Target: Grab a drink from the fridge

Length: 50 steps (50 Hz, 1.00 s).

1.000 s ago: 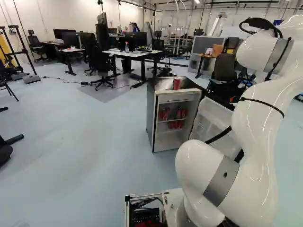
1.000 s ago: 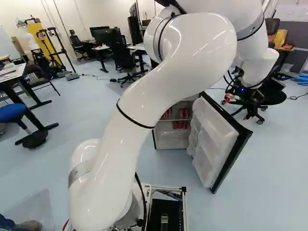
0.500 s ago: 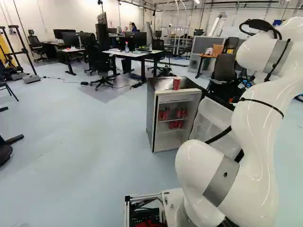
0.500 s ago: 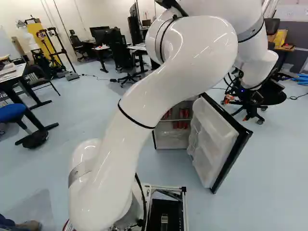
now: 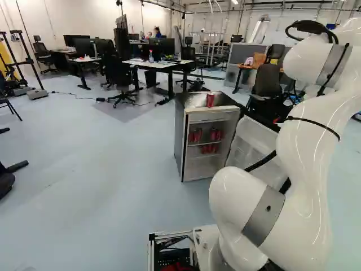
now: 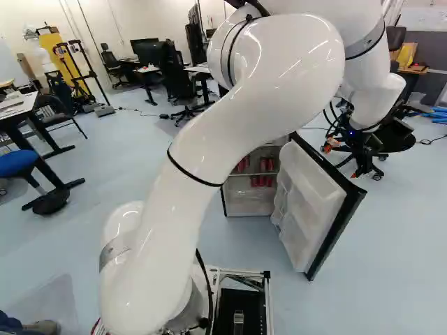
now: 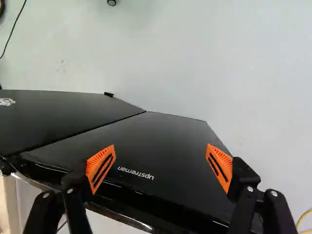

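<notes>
In the right base view my gripper [image 6: 343, 158] is partly visible beyond the fridge door [image 6: 307, 202], on its outer side. The wrist view shows the gripper [image 7: 161, 168] open, its orange pads wide apart with nothing between them, facing the black outer face of the door [image 7: 161, 141]. In the left base view the small fridge [image 5: 179, 141] stands with its door swung out to the right. Several red cans [image 5: 210, 148] sit on its inner shelves, and one red can [image 5: 210, 100] stands on top. My arm covers part of the door there.
Desks [image 5: 155, 64] and office chairs [image 5: 119, 76] stand behind the fridge. Another chair [image 5: 267, 84] is close behind the door. At the left of the right base view are a table [image 6: 17, 106] and a blue stool [image 6: 17, 162].
My upper arm has shifted very slightly against the joint at the views' foot. The base, fridge, door and cans have not visibly moved.
</notes>
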Tool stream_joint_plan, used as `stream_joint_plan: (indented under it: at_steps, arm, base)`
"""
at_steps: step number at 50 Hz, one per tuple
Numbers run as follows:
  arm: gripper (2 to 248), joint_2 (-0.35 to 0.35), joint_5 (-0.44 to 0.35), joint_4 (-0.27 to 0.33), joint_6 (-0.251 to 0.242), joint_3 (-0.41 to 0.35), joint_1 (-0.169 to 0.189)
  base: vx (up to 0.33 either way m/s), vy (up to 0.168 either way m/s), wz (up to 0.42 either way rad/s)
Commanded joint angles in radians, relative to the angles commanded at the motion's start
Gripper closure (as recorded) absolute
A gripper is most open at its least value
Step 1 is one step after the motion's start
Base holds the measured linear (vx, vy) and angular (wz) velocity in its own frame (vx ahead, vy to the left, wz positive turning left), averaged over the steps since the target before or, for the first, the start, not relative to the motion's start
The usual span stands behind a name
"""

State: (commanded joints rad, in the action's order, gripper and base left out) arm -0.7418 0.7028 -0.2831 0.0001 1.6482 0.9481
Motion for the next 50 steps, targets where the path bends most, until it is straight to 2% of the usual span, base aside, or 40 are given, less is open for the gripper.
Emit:
stream_joint_plan:
  at_steps: [50]
  arm:
    - [3, 0.069, 0.064, 0.0, 0.0, -0.107, 0.012]
  base:
    - [0.0, 0.0, 0.0]
